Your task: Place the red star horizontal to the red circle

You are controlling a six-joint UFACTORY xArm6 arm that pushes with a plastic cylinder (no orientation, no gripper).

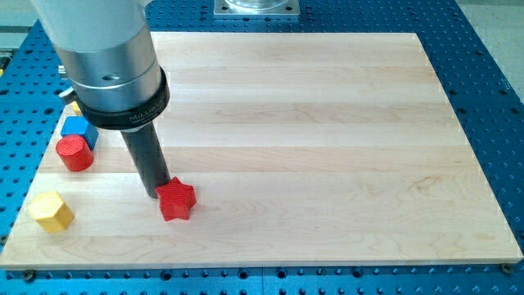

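- The red star (pixel 177 201) lies flat on the board (pixel 327 123), toward the view's bottom-left. It is the landmark for all positions below.
- My tip (pixel 156 193) stands at the star's upper-left edge, touching it or very nearly so; the exact contact cannot be resolved. There are no fingers on this rig: nothing is clasped, and the rod only bears against the block's side.
- The red circle (pixel 74 153) is a short cylinder well to the view's left of the star and somewhat higher, near the board's left edge.
- A blue block (pixel 79 129) sits up and left of the star, just above the circle and touching or nearly touching it.
- A yellow block (pixel 51 212) lies far left of the star and slightly lower.
- A second yellow piece (pixel 74 107) shows partly behind the arm, above the blue block; its shape cannot be made out.
- Step in hand, as judged: positioning the star. It is lower than the circle, so the two are not yet level.
- Next move, as judged: the star must travel toward the view's top until level with the circle. My tip is on the wrong side for that push; it should go round to the star's lower edge first.
- Risk: an off-centre push may spin the star aside.
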